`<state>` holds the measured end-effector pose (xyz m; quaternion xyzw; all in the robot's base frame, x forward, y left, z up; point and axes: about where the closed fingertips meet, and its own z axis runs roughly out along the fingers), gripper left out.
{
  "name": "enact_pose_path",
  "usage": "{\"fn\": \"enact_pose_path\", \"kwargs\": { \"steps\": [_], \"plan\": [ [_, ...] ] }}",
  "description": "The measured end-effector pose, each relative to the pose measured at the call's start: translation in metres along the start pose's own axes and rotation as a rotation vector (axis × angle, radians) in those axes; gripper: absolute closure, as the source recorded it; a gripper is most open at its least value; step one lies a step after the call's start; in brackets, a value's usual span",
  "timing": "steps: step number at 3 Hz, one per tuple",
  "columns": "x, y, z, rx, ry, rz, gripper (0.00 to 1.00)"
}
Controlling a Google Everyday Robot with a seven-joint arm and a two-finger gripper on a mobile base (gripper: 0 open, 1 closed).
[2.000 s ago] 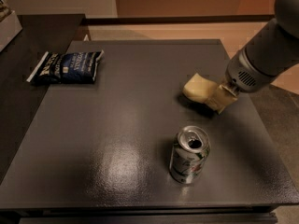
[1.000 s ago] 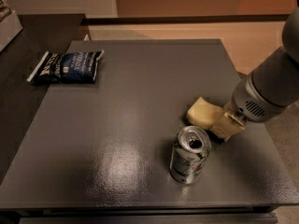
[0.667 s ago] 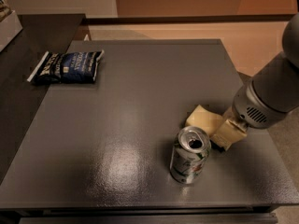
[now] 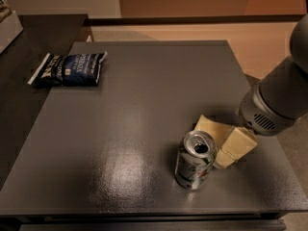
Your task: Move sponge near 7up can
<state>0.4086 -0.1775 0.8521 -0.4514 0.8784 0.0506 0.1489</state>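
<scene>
The 7up can (image 4: 194, 160), silver and green with an open shiny top, stands upright near the table's front right. The pale yellow sponge (image 4: 209, 127) lies just behind and to the right of the can, close to it or touching it. My gripper (image 4: 227, 147) reaches in from the right on a grey arm (image 4: 279, 97). Its beige fingers (image 4: 239, 143) are open at the sponge's right end, low over the table. The sponge's right part is hidden by the fingers.
A dark blue snack bag (image 4: 70, 68) lies at the back left of the dark grey table (image 4: 130, 114). A darker counter (image 4: 24, 71) adjoins the left side. The table's right edge (image 4: 284, 177) runs just under my arm.
My gripper has carried the sponge forward and down from the table's right middle to just beside the can. The can and the bag have not moved.
</scene>
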Motion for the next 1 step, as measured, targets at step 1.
{"fn": "enact_pose_path", "kwargs": {
  "steps": [1],
  "plan": [
    [0.0,0.0,0.0,0.0,0.0,0.0,0.0]
  ]
}}
